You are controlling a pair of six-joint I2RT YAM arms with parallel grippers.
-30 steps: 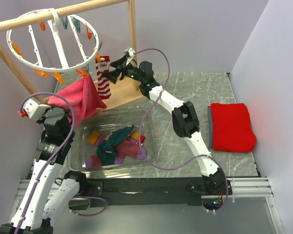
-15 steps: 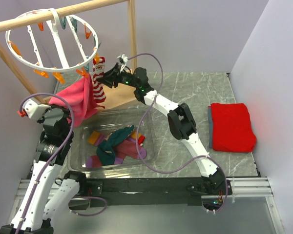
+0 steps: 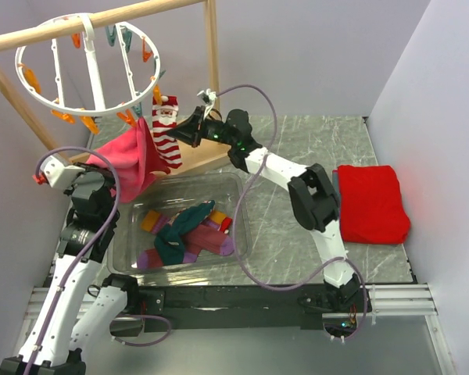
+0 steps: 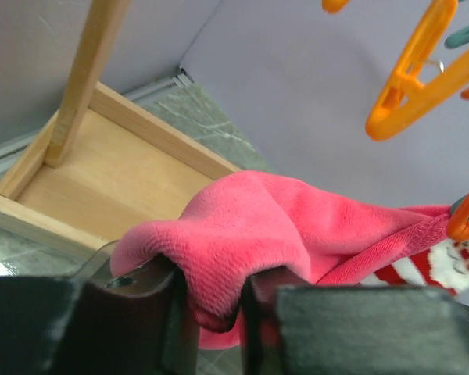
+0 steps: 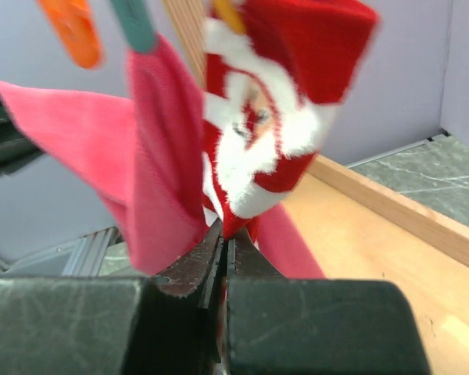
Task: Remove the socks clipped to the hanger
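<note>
Socks [image 3: 144, 152] hang at 11 o'clock, two clipped to the hanger [image 3: 91, 70]. Striped sock [image 3: 166, 134] is clamped about midway down by the closed right tool [image 5: 223, 234], likely for tugging free. Pink sock [image 3: 129, 160] is pinched in the left tool [image 4: 211, 308].
</note>
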